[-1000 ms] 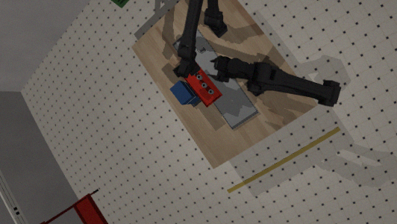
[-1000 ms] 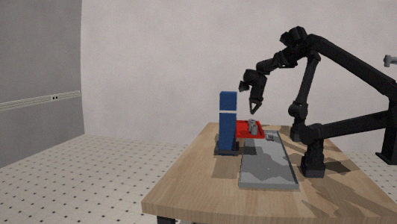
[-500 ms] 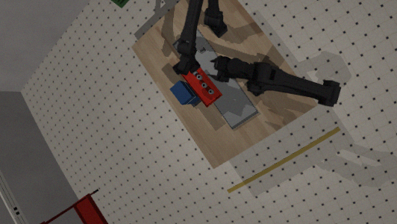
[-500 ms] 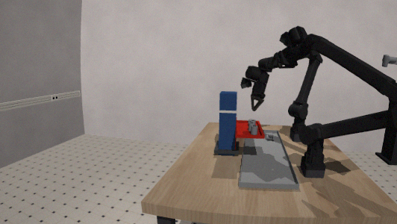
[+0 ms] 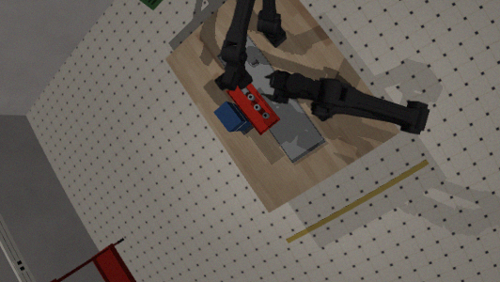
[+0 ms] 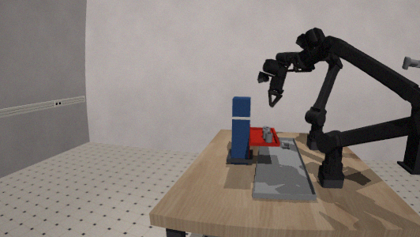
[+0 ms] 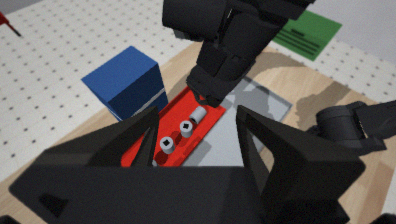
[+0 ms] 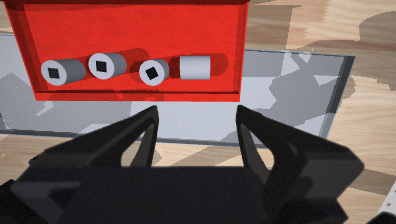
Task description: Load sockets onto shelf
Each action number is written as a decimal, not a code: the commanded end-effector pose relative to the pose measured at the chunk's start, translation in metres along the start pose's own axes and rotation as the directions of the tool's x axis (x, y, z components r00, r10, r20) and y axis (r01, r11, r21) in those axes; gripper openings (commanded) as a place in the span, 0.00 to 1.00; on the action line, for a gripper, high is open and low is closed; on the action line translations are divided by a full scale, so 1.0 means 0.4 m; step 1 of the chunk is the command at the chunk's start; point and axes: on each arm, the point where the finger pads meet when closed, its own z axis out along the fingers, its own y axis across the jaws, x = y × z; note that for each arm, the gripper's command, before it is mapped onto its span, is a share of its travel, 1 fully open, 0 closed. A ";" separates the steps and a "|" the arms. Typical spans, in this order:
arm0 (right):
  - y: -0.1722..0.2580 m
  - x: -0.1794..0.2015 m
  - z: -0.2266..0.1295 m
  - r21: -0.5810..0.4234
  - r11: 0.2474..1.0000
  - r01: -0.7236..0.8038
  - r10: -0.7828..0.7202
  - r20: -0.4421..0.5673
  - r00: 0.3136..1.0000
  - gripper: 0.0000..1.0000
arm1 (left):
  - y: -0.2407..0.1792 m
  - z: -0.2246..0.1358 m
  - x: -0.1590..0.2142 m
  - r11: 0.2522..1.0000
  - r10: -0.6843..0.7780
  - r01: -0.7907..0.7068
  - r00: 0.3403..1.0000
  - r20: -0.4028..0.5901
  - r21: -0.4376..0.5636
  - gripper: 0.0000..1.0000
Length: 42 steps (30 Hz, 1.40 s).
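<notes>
the right gripper (image 5: 233, 83) (image 6: 272, 103) (image 7: 207, 92) (image 8: 197, 112) stands wide with nothing between its jaws, just outside the red shelf's (image 5: 268, 126) (image 6: 261, 135) (image 7: 175, 117) (image 8: 135, 30) rim in its wrist view; four sockets (image 8: 195, 67) sit inside, one lying down. the left one (image 5: 273, 87) (image 6: 301, 69) (image 7: 197, 112) is open and empty too.

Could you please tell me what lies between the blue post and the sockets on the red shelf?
Only the red shelf's bare floor and its rim nearest the post; the right wrist view shows that stretch beside the sockets.
</notes>
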 end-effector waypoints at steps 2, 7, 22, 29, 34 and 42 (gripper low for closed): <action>0.026 -0.038 -0.024 -0.005 1.000 -0.005 0.005 0.010 1.000 0.65 | -0.002 -0.014 -0.034 1.000 0.013 -0.013 1.000 0.020 0.003 0.65; 0.037 -0.030 -0.037 -0.019 1.000 -0.023 0.023 0.029 0.999 0.65 | -0.007 -0.044 -0.061 1.000 0.016 -0.016 0.999 0.031 0.010 0.65; 0.097 0.050 -0.097 -0.038 0.999 -0.038 0.047 0.289 0.956 0.65 | -0.037 -0.424 -0.171 0.994 0.043 -0.045 0.999 0.025 0.096 0.65; 0.132 0.081 -0.137 -0.045 0.998 -0.034 0.050 0.423 0.905 0.65 | -0.027 -0.574 -0.180 0.991 0.055 -0.057 0.998 0.019 0.120 0.65; 0.150 0.091 -0.159 -0.051 0.998 -0.033 0.054 0.480 0.876 0.65 | -0.023 -0.608 -0.179 0.990 0.058 -0.060 0.998 0.021 0.127 0.65; 0.194 0.129 -0.188 -0.032 0.999 -0.024 0.038 0.609 0.792 0.65 | -0.024 -0.616 -0.173 0.989 0.062 -0.063 0.998 0.014 0.135 0.65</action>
